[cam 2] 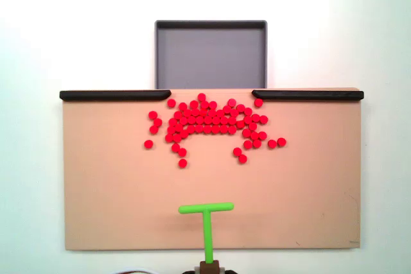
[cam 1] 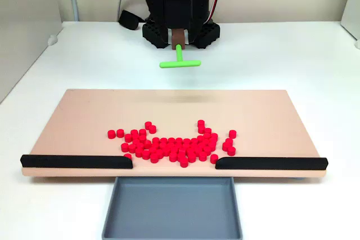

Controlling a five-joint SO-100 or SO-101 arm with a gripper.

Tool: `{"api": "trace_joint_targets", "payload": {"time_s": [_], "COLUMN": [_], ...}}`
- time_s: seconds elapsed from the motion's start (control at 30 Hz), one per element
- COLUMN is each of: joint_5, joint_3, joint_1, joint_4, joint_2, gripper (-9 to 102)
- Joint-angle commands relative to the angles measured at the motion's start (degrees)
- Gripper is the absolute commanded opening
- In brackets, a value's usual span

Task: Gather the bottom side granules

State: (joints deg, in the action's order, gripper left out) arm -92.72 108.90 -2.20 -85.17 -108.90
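Observation:
Dozens of small red granules (cam 1: 174,147) (cam 2: 209,120) lie in a loose cluster on the tan board (cam 1: 84,116) (cam 2: 103,184), by the gap between two black strips. A few stragglers sit on the cluster's side toward the arm. The green T-shaped pusher (cam 1: 179,63) (cam 2: 206,208) hangs in the air over the board's arm-side part, well apart from the granules. Its stem runs into a brown holder at my gripper (cam 1: 179,40) (cam 2: 209,266), which is shut on it. The fingers themselves are mostly hidden by the black arm.
A grey tray (cam 1: 171,209) (cam 2: 210,56) sits against the board's edge behind the gap. Long black strips (cam 1: 76,162) (cam 1: 270,163) (cam 2: 114,95) (cam 2: 307,94) line that edge on both sides. The arm's base and a cable (cam 1: 128,19) stand at the table's back.

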Motion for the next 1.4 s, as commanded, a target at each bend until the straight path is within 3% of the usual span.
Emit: {"api": "trace_joint_targets", "payload": {"time_s": [0.0,1.37], "joint_5": [-0.62,-0.26], "joint_3": [-1.67,-1.14], "joint_1": [-0.26,-0.7], "joint_4": [0.18,0.44], "joint_2": [-2.02,-2.64], "gripper": [0,0]}}
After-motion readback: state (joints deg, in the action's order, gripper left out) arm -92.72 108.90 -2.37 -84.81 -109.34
